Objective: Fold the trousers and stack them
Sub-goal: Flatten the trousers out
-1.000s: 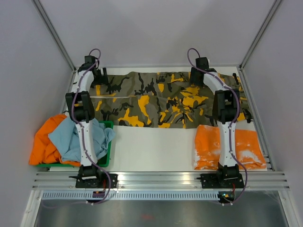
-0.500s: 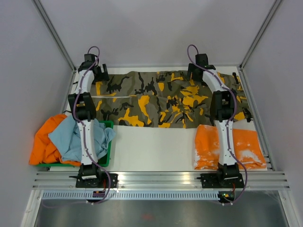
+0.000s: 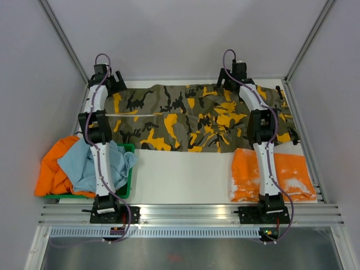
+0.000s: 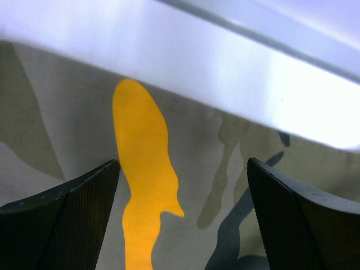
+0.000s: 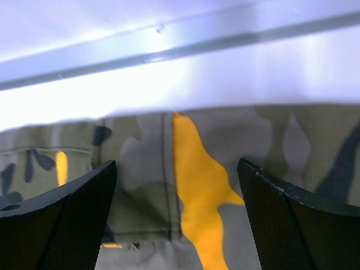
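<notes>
The camouflage trousers [image 3: 185,118] lie spread flat across the far half of the table, olive with black and yellow-orange blotches. My left gripper [image 3: 110,84] is open over their far left edge; its wrist view shows cloth [image 4: 185,185] between the spread fingers [image 4: 67,219], near the back rail. My right gripper [image 3: 229,83] is open over the far edge right of the middle; its wrist view shows a seam and a yellow blotch [image 5: 197,185] between its fingers [image 5: 298,225]. Neither gripper holds cloth.
A green basket [image 3: 128,149] at the near left holds a light blue garment [image 3: 93,163] and an orange one [image 3: 53,169]. A folded orange garment [image 3: 287,174] lies at the near right. The metal back rail [image 3: 180,80] runs just behind both grippers.
Both grippers have moved farther away, from over the trousers toward their far edge at the back rail. The trousers have not moved.
</notes>
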Motion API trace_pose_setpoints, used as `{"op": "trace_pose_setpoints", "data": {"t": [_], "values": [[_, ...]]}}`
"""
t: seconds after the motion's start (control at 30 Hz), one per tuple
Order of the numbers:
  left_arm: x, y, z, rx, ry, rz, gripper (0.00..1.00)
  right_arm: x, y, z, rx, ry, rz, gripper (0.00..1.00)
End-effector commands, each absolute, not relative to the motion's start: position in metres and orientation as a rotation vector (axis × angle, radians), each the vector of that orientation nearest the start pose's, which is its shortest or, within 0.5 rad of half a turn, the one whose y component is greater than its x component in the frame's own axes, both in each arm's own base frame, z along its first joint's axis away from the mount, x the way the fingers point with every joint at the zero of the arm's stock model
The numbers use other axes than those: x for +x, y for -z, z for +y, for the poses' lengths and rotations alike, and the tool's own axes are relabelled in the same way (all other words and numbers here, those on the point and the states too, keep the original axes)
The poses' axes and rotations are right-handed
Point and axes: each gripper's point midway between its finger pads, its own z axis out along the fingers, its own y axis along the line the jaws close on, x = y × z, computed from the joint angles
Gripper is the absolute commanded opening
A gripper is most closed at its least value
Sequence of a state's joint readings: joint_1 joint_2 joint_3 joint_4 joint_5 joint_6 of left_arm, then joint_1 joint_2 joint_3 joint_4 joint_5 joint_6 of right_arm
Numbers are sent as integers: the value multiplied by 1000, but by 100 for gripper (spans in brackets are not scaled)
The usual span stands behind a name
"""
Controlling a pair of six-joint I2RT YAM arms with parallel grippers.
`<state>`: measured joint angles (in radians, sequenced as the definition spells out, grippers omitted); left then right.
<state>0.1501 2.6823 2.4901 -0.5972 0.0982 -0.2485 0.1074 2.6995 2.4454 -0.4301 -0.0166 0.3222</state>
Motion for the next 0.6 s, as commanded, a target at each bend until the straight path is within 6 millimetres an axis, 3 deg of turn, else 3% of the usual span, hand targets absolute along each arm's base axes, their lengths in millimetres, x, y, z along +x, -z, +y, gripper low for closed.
{"op": "trace_pose_setpoints", "data": {"t": [0.0, 0.1, 0.13, 0.17, 0.23, 0.27, 0.3, 0.33, 0.37, 0.43, 0.47, 0.5, 0.53, 0.57], "values": [[679, -55, 71, -470, 252, 2187, 100, 678, -11, 107, 245, -346, 2260, 95], [685, -72, 68, -460, 278, 2139, 100, 688, -41, 110, 202, -377, 2192, 96], [688, -98, 67, -444, 288, 2093, 100, 690, -54, 113, 177, -395, 2170, 97], [687, -108, 66, -434, 292, 2079, 100, 695, -89, 112, 154, -395, 2104, 97], [689, -144, 66, -407, 296, 2005, 100, 697, -128, 109, 108, -369, 2034, 98], [685, -182, 65, -388, 293, 1951, 100, 697, -172, 105, 97, -357, 1963, 98], [682, -203, 65, -373, 292, 1918, 100, 694, -195, 103, 88, -348, 1928, 98], [679, -223, 64, -364, 294, 1890, 100, 686, -237, 98, 88, -344, 1875, 98], [668, -262, 61, -349, 297, 1834, 100, 680, -254, 91, 99, -336, 1855, 98], [654, -294, 61, -366, 304, 1788, 100, 652, -300, 82, 109, -334, 1809, 98], [637, -317, 60, -376, 299, 1756, 100, 642, -307, 72, 132, -299, 1807, 98], [629, -326, 63, -392, 289, 1740, 100, 630, -317, 64, 160, -271, 1799, 98], [619, -309, 63, -428, 288, 1775, 100, 603, -326, 52, 199, -241, 1795, 98], [601, -336, 67, -447, 275, 1730, 100, 590, -324, 34, 266, -170, 1791, 98]]}}
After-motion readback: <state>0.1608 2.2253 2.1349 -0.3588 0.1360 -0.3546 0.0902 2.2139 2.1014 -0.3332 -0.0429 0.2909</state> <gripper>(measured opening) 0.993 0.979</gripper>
